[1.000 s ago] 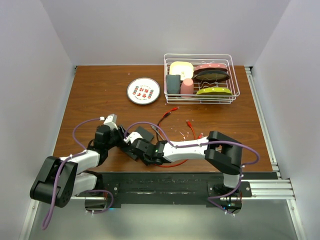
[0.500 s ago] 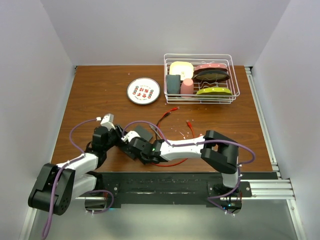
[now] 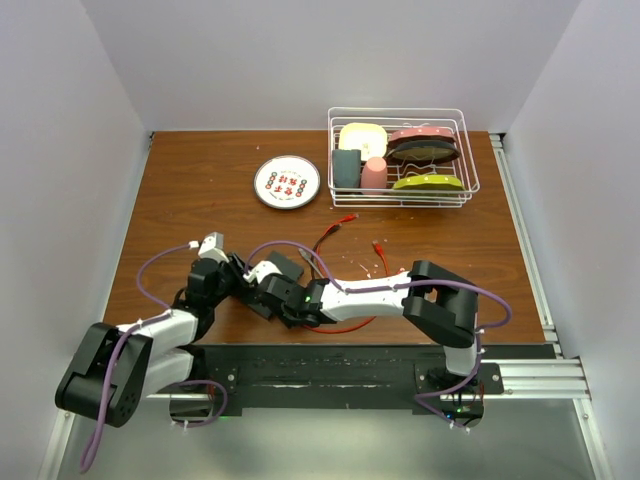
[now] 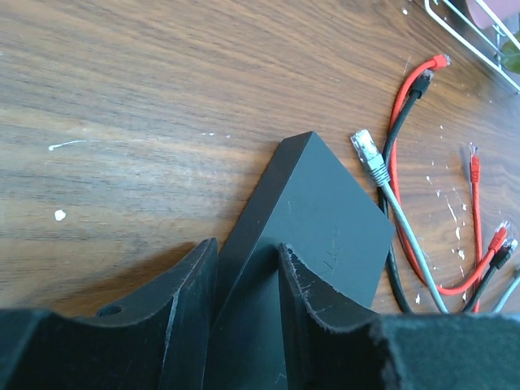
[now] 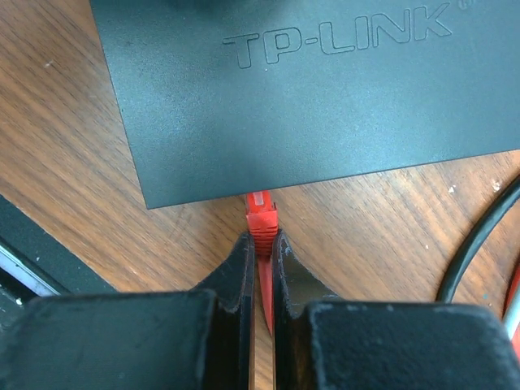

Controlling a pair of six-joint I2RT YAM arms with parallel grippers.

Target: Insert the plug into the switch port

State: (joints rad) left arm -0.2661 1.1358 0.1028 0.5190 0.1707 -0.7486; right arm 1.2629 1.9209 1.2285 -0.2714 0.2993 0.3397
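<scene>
Pinching the red plug [image 5: 261, 215] between almost closed fingers, the right claw [image 5: 261, 244] holds it with its tip against the edge of the switch [image 5: 309, 97]. Whether the tip sits in a port cannot be told. The left claw [image 4: 246, 253], partly open, clamps the switch by one end. The switch lies on the bench [image 4: 122, 97] near its front edge, between both arms, a grey cable [image 4: 382, 175] just beside it.

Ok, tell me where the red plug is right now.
In the right wrist view the red plug is pinched in the right gripper, its tip at the edge of the switch, front left on the table.
</scene>
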